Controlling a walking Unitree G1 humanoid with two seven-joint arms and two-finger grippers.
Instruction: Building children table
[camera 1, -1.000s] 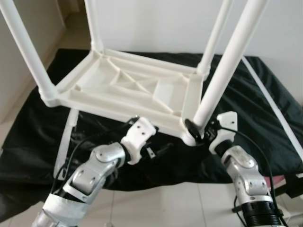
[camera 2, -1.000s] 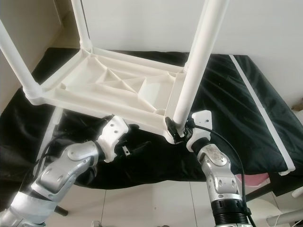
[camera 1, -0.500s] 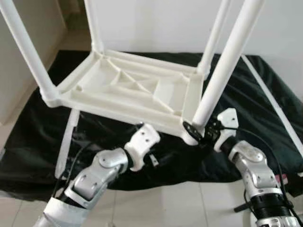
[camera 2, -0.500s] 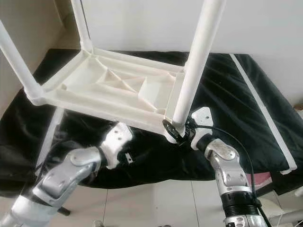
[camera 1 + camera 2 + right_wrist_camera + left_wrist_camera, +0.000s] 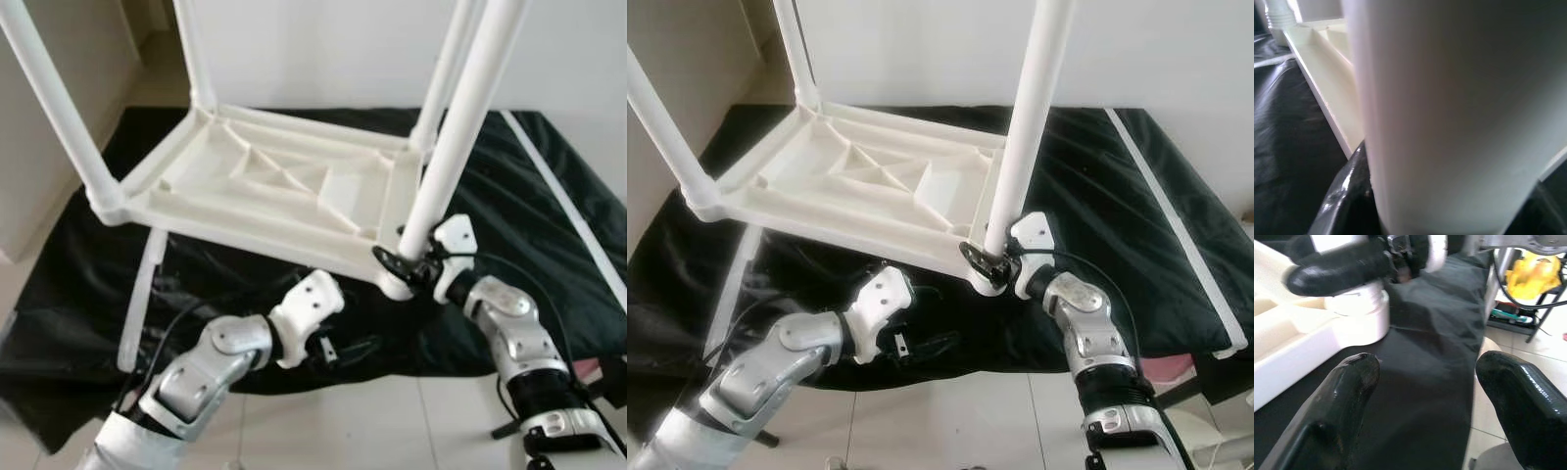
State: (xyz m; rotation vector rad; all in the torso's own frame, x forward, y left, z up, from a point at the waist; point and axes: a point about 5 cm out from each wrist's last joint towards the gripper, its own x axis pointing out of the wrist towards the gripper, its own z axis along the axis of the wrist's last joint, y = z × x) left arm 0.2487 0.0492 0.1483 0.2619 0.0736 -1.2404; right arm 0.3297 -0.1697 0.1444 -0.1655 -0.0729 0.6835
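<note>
The white plastic children's table (image 5: 284, 186) lies upside down on a black cloth (image 5: 519, 215), its legs pointing up. My right gripper (image 5: 402, 262) is shut on the base of the near right leg (image 5: 456, 127), just above the corner socket (image 5: 1364, 308). In the right wrist view that leg (image 5: 1449, 112) sits between the black fingers (image 5: 1347, 196). My left gripper (image 5: 921, 345) hangs open and holds nothing, low over the cloth, in front of the table's near edge. Its two fingertips (image 5: 1347, 387) stand wide apart, pointing toward that same corner.
A flat white strip (image 5: 137, 304) lies on the cloth under the table's left corner. A long white strip (image 5: 568, 211) runs along the cloth's right side. Tiled floor (image 5: 392, 421) is in front, a wall behind. A yellow object (image 5: 1542, 271) sits on a dark stand by my right arm.
My left gripper has dropped lower and to the right, away from the table's near edge. The right wrist has turned a little while still gripping, and the leg stands a little more upright.
</note>
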